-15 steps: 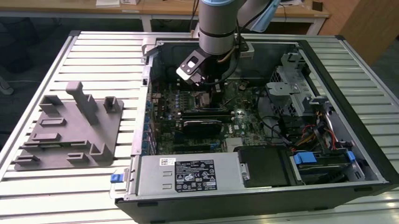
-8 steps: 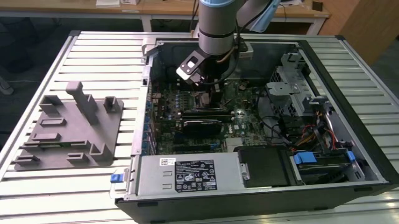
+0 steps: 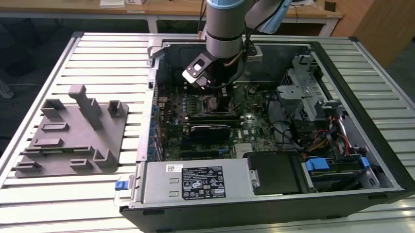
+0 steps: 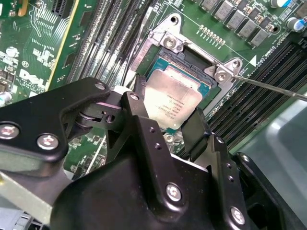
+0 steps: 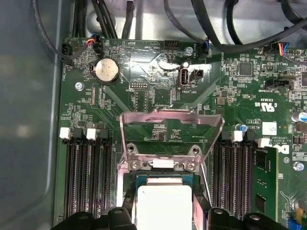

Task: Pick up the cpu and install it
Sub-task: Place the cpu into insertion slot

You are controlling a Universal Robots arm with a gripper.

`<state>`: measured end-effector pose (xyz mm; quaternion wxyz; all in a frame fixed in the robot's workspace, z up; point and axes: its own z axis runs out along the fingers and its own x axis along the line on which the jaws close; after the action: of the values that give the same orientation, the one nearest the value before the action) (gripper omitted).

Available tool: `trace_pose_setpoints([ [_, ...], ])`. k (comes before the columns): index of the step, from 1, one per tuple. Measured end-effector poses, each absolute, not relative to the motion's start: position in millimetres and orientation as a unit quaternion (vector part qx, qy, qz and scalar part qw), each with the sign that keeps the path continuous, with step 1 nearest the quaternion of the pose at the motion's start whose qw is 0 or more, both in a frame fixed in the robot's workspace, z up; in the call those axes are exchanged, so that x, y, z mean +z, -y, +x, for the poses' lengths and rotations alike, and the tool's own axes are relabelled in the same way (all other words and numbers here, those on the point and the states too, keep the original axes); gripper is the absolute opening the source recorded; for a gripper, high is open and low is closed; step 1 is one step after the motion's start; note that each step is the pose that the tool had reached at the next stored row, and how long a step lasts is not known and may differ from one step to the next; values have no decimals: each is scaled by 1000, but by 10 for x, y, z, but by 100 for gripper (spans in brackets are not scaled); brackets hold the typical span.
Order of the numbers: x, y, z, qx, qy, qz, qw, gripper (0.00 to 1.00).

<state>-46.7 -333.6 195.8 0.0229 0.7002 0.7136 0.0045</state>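
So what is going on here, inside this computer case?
A robot arm reaches into an open computer case lying on a table. Its gripper is down at the motherboard's socket, whose metal cover plate stands flipped up. The cpu sits at the socket's opening, right under the gripper. Whether it is fully seated, or held, I cannot tell.

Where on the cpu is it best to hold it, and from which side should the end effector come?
By two opposite side edges, coming down from above. The cpu is a thin flat square lying face up at the socket, so only its rim offers a hold, and the raised load plate stands at one side. The end effector grips it this way.
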Motion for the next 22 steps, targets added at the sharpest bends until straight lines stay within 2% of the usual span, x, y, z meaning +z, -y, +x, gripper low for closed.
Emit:
trace_pose_setpoints([
  [22, 1911, 3324, -488, 4, -713, 701, 23, 55],
])
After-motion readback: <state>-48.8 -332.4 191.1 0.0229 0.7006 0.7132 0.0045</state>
